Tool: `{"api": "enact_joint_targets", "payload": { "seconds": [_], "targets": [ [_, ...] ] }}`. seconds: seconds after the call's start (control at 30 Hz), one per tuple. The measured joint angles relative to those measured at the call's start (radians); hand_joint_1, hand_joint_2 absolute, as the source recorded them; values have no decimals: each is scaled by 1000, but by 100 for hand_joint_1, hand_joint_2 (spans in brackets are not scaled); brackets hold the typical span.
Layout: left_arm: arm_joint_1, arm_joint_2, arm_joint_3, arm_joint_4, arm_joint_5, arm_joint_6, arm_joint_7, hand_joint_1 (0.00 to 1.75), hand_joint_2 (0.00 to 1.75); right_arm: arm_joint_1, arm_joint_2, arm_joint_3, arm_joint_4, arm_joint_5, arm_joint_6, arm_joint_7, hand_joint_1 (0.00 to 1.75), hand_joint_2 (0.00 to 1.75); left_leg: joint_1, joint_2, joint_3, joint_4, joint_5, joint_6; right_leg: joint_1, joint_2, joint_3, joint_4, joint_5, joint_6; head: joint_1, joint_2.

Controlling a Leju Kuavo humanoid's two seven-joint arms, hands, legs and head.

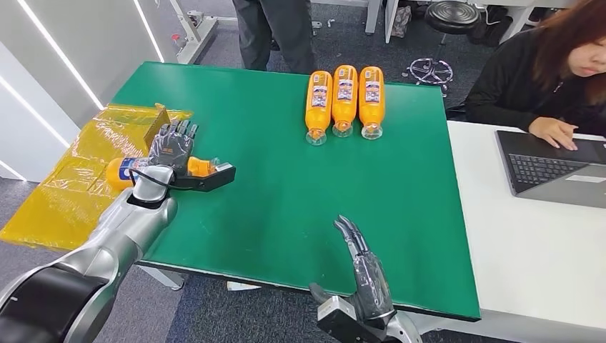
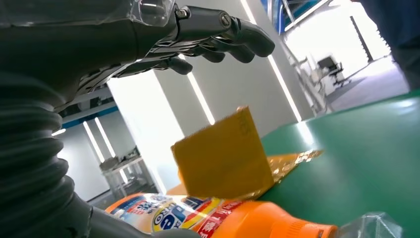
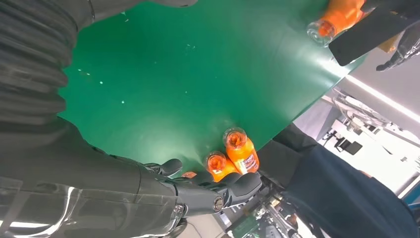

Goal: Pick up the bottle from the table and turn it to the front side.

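Observation:
An orange bottle [image 1: 123, 171] with a blue and white label lies on its side at the left edge of the green table [image 1: 271, 179], its clear cap [image 1: 213, 163] pointing right. My left hand [image 1: 171, 146] hovers over it, fingers spread and thumb beside the label, not closed on it. The left wrist view has the bottle [image 2: 218, 218] lying below the parted fingers [image 2: 223, 29]. My right hand [image 1: 361, 275] is open above the table's near edge, fingers stretched forward. Three more orange bottles [image 1: 344, 96] lie side by side at the far side, also in the right wrist view [image 3: 241, 148].
A yellow plastic sheet [image 1: 68, 182] hangs off the table's left side, with a yellow card [image 1: 159, 119] standing up behind my left hand. A person works at a laptop [image 1: 550, 168] on the white desk [image 1: 522, 257] to the right. Another person stands beyond the far edge [image 1: 275, 32].

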Motion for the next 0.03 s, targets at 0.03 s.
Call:
{"api": "enact_joint_targets", "payload": {
  "seconds": [0.03],
  "targets": [
    [-1, 0, 0, 0, -1, 5, -4, 0, 175, -1, 0, 0, 0, -2, 0, -1, 0, 175, 0, 0, 0, 0, 0, 0, 0, 0, 0, 0, 0, 0, 0, 0]
  ]
}}
